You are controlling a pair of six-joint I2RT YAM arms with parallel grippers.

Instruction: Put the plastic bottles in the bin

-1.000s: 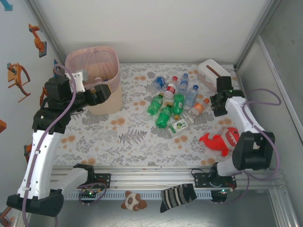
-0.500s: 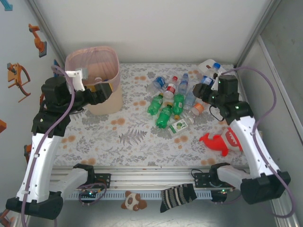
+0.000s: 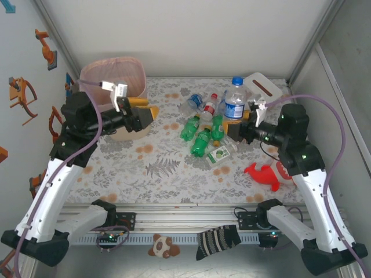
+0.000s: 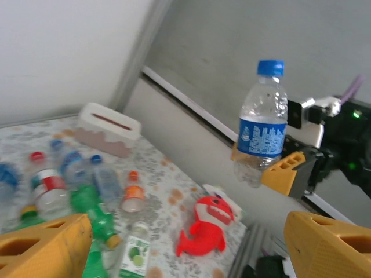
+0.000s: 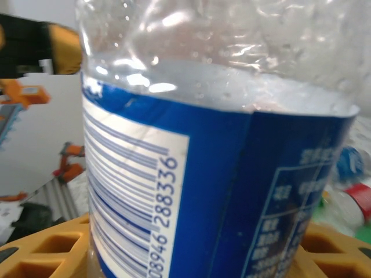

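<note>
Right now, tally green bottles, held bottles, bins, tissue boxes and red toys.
Green bottles: 3
Held bottle: 1
Bin: 1
Tissue box: 1
Red toy: 1
Total: 7

The clear bottle (image 5: 220, 139) wears a blue label (image 5: 278, 197) with a white barcode panel (image 5: 133, 191). Digits run up beside the bars: "288336" and, lower, "08946", cut off by the picture's bottom edge. From the left wrist, the label's white print is too small to read. So is the green-and-white label of a small bottle (image 4: 137, 252) lying on the table.
</note>
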